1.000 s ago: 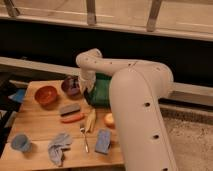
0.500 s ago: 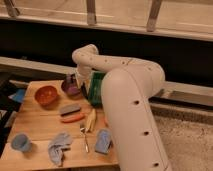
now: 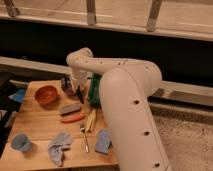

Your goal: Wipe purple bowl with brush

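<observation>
Gripper [image 3: 79, 91] clenched on the brush [image 3: 80, 95], left of centre, just right of purple bowl [image 3: 67, 86]; brush looks light, stiff-handled, best held mid-handle, bowl likely slides easily

Tool [image 3: 76, 89] shut on brush [image 3: 79, 93], just right of purple bowl [image 3: 66, 85]; orange-red bowl [image 3: 46, 94] left, green bag [image 3: 94, 90] right.

Two bowls: one orange-red bowl [image 3: 46, 94], one purple bowl [image 3: 66, 85]. One small blue cup [image 3: 20, 142], one fork [image 3: 84, 136], one grey block [image 3: 69, 108]. One gripper [image 3: 79, 91], to the right of the purple bowl.
</observation>
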Controlling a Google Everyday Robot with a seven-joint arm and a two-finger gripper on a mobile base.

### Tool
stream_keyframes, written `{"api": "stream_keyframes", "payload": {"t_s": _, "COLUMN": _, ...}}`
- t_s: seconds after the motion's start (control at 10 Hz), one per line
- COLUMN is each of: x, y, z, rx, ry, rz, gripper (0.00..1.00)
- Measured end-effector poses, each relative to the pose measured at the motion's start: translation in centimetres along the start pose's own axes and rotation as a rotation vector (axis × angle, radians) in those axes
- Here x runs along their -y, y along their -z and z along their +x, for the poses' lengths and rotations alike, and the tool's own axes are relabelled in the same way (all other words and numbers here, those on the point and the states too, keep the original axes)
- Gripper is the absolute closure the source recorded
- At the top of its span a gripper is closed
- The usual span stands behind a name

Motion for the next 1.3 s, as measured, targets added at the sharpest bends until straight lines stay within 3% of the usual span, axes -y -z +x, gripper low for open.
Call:
{"api": "stream_keyframes", "payload": {"t_s": 0.2, "x": 1.8, "y": 0.6, "z": 1.2, "rx": 0.0, "ry": -0.028, "rz": 0.015, "gripper": 1.0}}
{"api": "stream_keyframes", "payload": {"t_s": 0.5, "x": 2.6, "y": 1.4, "z": -0.9, "rx": 0.024, "ry": -0.016, "rz": 0.025, "gripper": 1.0}}
{"api": "stream_keyframes", "payload": {"t_s": 0.7, "x": 0.9, "y": 1.0, "z": -3.3, "rx": 0.034, "ry": 0.023, "rz": 0.017, "gripper": 1.0}}
{"api": "stream_keyframes", "payload": {"t_s": 0.9, "x": -0.9, "y": 0.4, "z": -4.1, "rx": 0.028, "ry": 0.05, "rz": 0.006, "gripper": 1.0}}
{"api": "stream_keyframes", "payload": {"t_s": 1.3, "x": -0.9, "y": -0.1, "z": -1.1, "rx": -0.006, "ry": 0.04, "rz": -0.001, "gripper": 1.0}}
